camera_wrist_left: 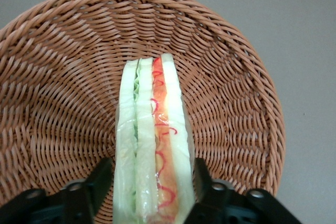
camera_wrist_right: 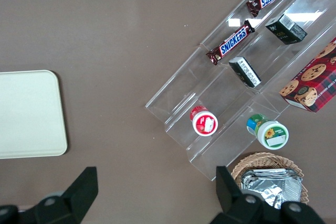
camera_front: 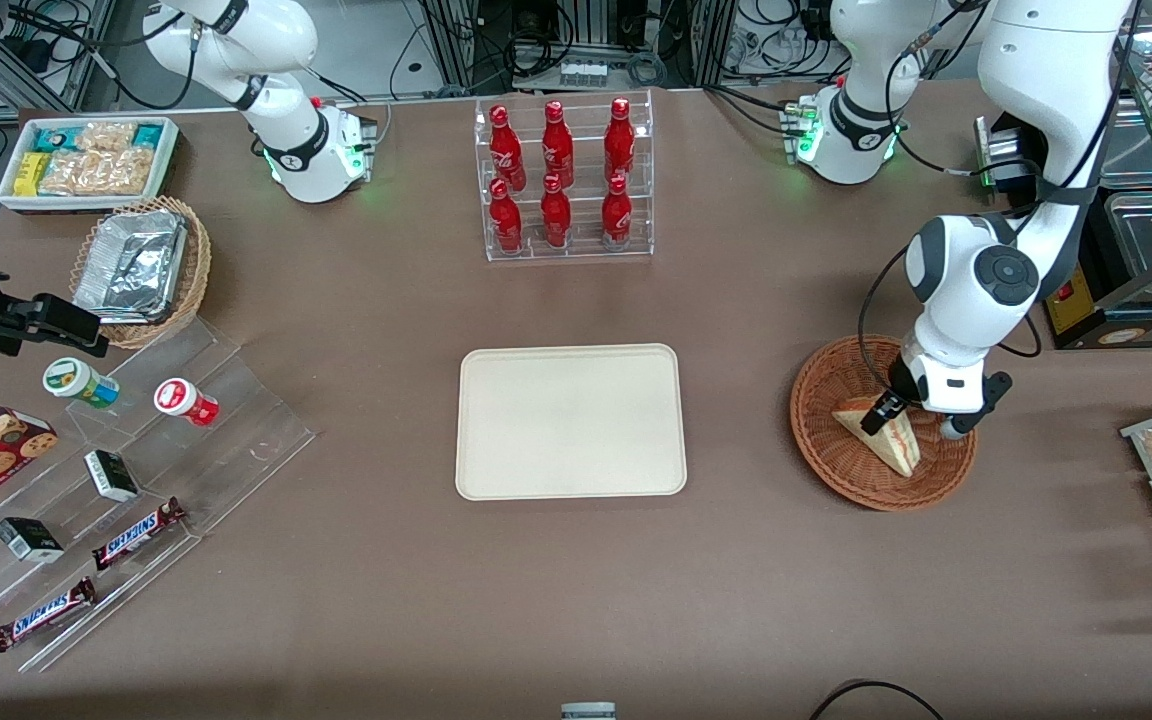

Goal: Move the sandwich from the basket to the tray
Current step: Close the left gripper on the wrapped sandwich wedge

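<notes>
the left arm bends steeply down over the basket (camera_front: 841, 470), its gripper (camera_wrist_left: 152, 182) low inside, fingers (camera_wrist_left: 102, 179) apart, straddling the upright sandwich (camera_wrist_left: 152, 140), unclamped

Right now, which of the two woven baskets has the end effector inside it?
The reddish-brown basket holding the sandwich. The end effector straddles that sandwich there; the lighter basket toward the parked arm's end holds foil containers.

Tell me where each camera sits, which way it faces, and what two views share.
Front: faces both arms, looking down on the table; the gripper is in the basket.
Left wrist: looks down past its fingers, which straddle the sandwich.
Right wrist: looks down on the snack rack; parked fingers show.
Shared: front and right wrist both show the tray.
</notes>
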Tool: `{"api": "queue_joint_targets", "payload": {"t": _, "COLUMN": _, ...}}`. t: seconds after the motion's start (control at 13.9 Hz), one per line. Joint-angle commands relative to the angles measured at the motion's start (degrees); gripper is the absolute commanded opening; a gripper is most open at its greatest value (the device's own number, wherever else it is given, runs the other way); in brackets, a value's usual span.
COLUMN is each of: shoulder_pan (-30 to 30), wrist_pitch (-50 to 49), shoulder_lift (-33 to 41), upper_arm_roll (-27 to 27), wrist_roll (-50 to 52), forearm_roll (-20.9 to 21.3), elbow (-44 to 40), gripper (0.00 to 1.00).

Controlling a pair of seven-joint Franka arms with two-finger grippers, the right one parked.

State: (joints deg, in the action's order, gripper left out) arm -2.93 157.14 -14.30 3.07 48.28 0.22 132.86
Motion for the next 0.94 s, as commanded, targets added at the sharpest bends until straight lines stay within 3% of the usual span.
{"api": "queue_joint_targets", "payload": {"t": 0.0, "shoulder_pan": -0.59, "wrist_pitch": 0.89, "shoulder_lift": 0.5, "upper_arm_roll": -0.17, "wrist_roll": 2.87, "forearm_roll": 0.13, "elbow": 0.11, "gripper": 0.0}}
{"api": "queue_joint_targets", "payload": {"t": 0.36, "shoulder_pan": -0.67, "wrist_pitch": 0.19, "shoulder_lift": 2.51, "upper_arm_roll": 0.09, "wrist_roll": 2.09, "forearm_roll": 0.31, "elbow": 0.11, "gripper": 0.0}}
{"api": "queue_joint_targets", "payload": {"t": 0.86, "shoulder_pan": -0.67, "wrist_pitch": -13.75, "shoulder_lift": 10.51, "upper_arm_roll": 4.04, "wrist_roll": -1.34, "forearm_roll": 0.92, "elbow": -3.39, "gripper": 0.0}}
